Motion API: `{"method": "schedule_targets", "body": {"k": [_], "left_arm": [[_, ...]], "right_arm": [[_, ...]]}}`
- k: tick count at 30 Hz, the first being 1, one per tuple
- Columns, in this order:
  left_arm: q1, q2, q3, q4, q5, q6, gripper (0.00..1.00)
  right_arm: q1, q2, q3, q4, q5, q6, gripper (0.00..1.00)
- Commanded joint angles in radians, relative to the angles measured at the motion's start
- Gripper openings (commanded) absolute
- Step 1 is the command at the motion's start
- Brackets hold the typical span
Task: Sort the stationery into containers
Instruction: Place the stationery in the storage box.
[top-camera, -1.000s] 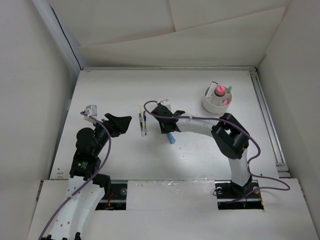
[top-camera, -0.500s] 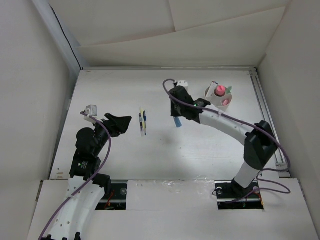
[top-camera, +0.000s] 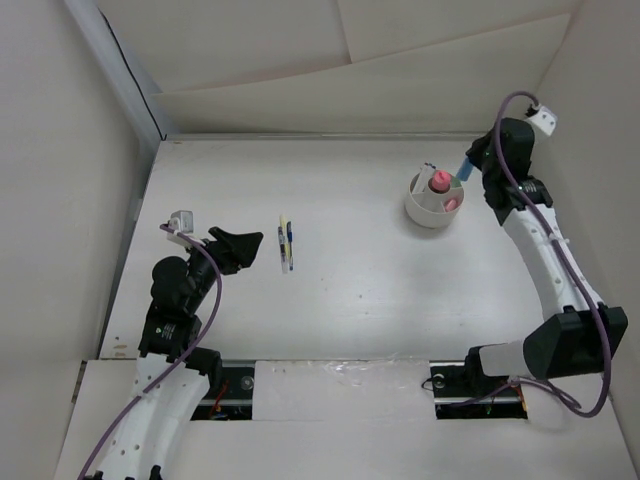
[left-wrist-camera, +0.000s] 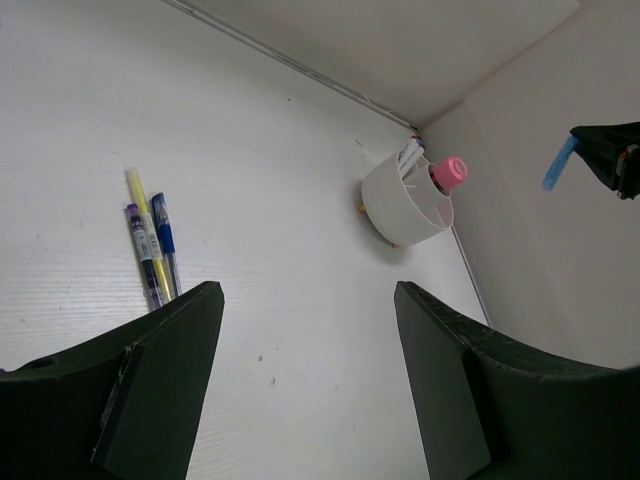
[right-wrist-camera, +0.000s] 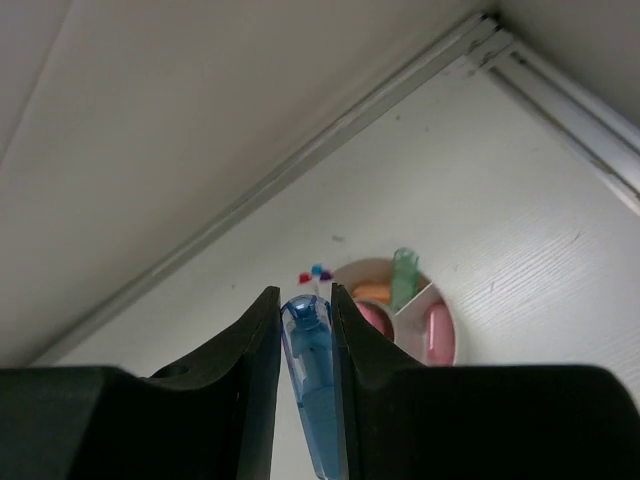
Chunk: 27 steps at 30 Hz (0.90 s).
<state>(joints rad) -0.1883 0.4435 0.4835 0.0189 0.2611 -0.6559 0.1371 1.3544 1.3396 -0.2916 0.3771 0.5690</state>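
My right gripper (top-camera: 478, 160) is shut on the blue marker (top-camera: 465, 167) and holds it in the air just right of the round white cup (top-camera: 431, 199); the marker shows clamped between its fingers in the right wrist view (right-wrist-camera: 308, 360). The cup (right-wrist-camera: 400, 315) holds a pink marker (top-camera: 439, 181), a green one (right-wrist-camera: 403, 275), an orange one (right-wrist-camera: 370, 293) and a pink rounded piece (right-wrist-camera: 437, 333). Thin pens, yellow (top-camera: 283, 238) and blue (top-camera: 290, 243), lie side by side on the table, also in the left wrist view (left-wrist-camera: 152, 245). My left gripper (top-camera: 245, 243) is open and empty, left of the pens.
The white table has a raised metal rail (top-camera: 535, 240) along its right edge and white walls close behind the cup. A third, purple-capped pen (left-wrist-camera: 140, 250) lies with the yellow and blue ones. The cup also shows in the left wrist view (left-wrist-camera: 405, 200).
My right arm has swung from the table's middle to the far right, carrying the blue marker up beside the cup. The left arm has not moved.
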Motion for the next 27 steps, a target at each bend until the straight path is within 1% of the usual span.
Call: {"method": "schedule_targets", "body": {"k": [1,2,5,9,11,14,18,27], "left_arm": [[-0.002,-0.009,-0.002,0.046,0.001,-0.002,0.66],[-0.002,-0.009,-0.002,0.046,0.001,-0.002,0.66],[-0.002,-0.009,-0.002,0.046,0.001,-0.002,0.66],[-0.002,0.0,-0.002,0.046,0.001,-0.002,0.66],[-0.002,0.0,-0.002,0.046,0.001,-0.002,0.66],[-0.002,0.009,-0.002,0.046,0.001,-0.002,0.66],[-0.002,0.018,-0.002,0.055,0.01,-0.002,0.66],[-0.002,0.027,-0.002,0.055,0.01,-0.002,0.66]], "right_arm": [[-0.071,0.032,-0.026,0.109,0.032,0.061,0.0],[-0.108,0.049,-0.016,0.109,0.058,0.061,0.0],[-0.135,0.124,0.007,0.121,0.132,0.071,0.0],[-0.136,0.183,-0.002,0.201,0.198,0.058,0.0],[-0.136,0.193,-0.036,0.256,0.224,0.049,0.0],[-0.114,0.221,-0.06,0.298,0.259,0.039,0.0],[-0.091,0.267,-0.06,0.31,0.295,0.028,0.0],[-0.048,0.315,-0.089,0.328,0.318,0.037,0.0]]}}
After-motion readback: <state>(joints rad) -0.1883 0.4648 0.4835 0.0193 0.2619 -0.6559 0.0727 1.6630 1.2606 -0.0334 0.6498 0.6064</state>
